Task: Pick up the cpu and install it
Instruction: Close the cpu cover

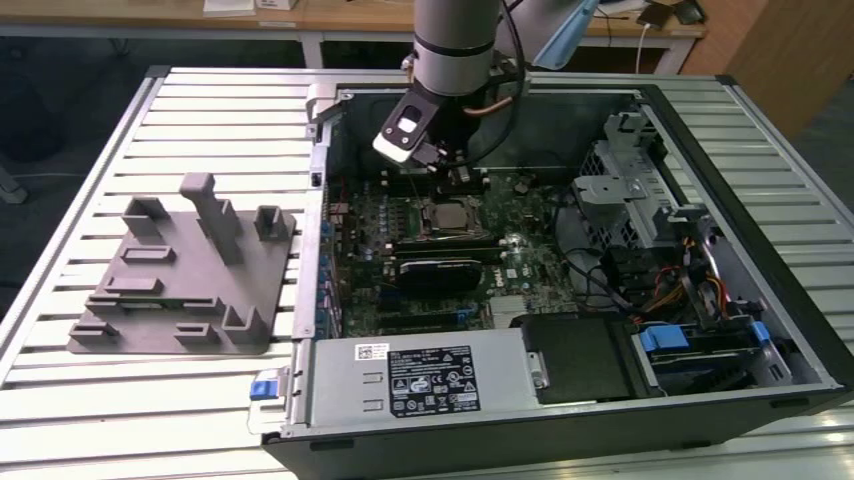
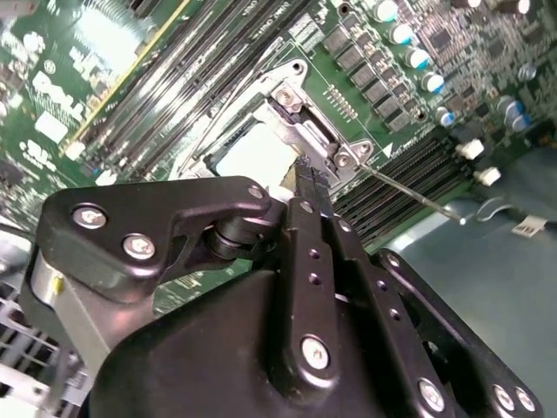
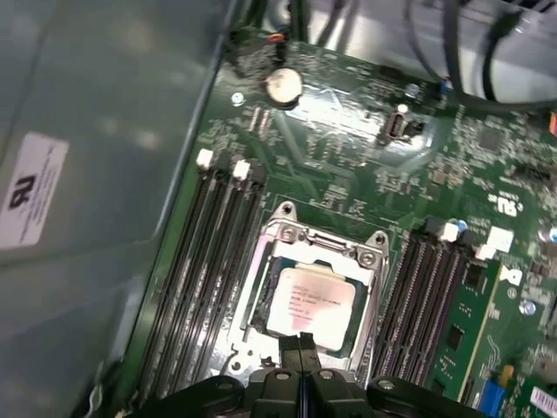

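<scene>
Gripper [image 3: 300, 341] shut & empty, tips right over the cpu [image 3: 318, 300] in its socket.
In the first wrist view the two fingers [image 3: 291, 346] were pressed together w/ nothing between them, tips hanging at the cpu's near edge. The cpu lay flat, silvery top up, inside the socket frame [image 3: 324, 244] on the motherboard [image 3: 348, 148], between two banks of memory slots [image 3: 204, 261]. So the chip was straight down from the tips and a bit fwd of them. It was square, sides parallel to frame & slots, so no long axis. In the exterior view the arm stood over the open pc case [image 1: 747, 250], approx mid-board. Whether the tips touched the chip: couldn't tell. It looked seated already, imo.
</scene>
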`<control>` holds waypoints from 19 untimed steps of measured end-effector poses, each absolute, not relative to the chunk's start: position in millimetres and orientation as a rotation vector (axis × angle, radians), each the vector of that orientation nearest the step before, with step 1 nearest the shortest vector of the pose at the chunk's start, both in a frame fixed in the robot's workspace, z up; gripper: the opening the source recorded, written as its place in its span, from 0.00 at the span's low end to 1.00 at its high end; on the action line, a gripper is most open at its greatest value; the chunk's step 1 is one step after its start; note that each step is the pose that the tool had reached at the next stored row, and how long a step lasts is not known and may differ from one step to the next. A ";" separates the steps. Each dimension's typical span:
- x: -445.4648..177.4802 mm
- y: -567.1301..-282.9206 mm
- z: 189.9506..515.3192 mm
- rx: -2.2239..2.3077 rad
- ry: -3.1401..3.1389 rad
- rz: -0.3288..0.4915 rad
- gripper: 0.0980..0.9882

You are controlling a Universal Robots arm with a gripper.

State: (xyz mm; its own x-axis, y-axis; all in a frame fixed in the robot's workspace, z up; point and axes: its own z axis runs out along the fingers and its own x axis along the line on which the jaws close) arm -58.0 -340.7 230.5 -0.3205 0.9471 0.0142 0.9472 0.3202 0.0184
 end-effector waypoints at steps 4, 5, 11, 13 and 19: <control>-58.0 -340.7 230.4 -1.736 -2.616 -0.036 0.01; -58.0 -340.7 230.4 -1.711 -2.632 -0.036 0.01; -58.0 -340.7 230.3 -1.565 -2.720 -0.036 0.01; -58.0 -340.7 230.3 -1.515 -2.748 -0.036 0.01; -58.0 -340.7 230.2 -1.362 -2.825 -0.036 0.01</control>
